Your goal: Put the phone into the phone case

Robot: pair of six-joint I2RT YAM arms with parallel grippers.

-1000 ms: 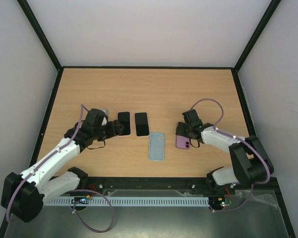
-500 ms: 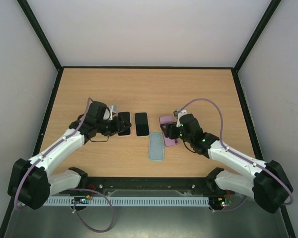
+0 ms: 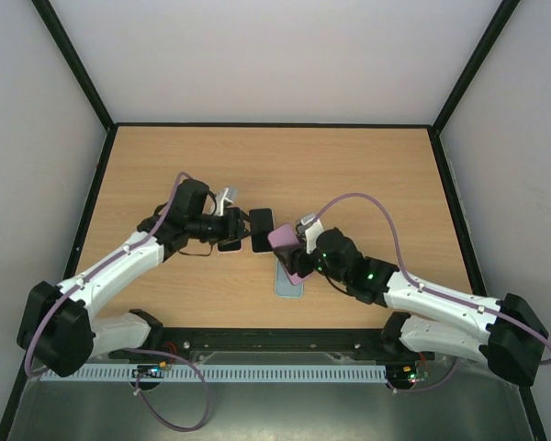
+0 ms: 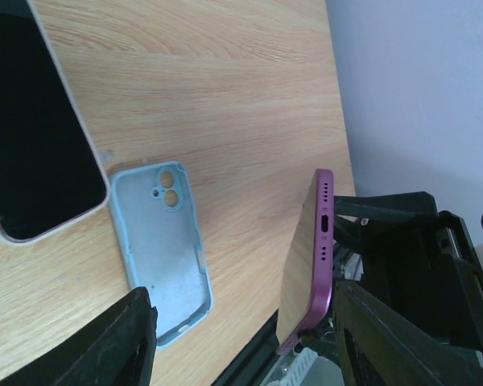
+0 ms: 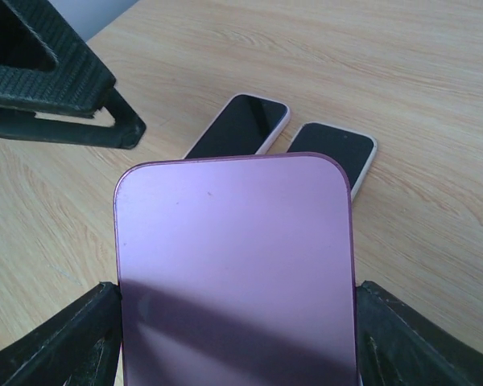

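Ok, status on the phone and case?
Right end effector shut on flat purple phone, held aloft, tilted. Left end effector open, empty. Light blue phone case flat on wooden table, cavity up, nothing in it.

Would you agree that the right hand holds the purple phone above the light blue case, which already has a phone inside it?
Not quite: the light blue case is empty. The left wrist view shows its bare inside and open camera holes. The rest stands: the right hand holds the purple phone above it.
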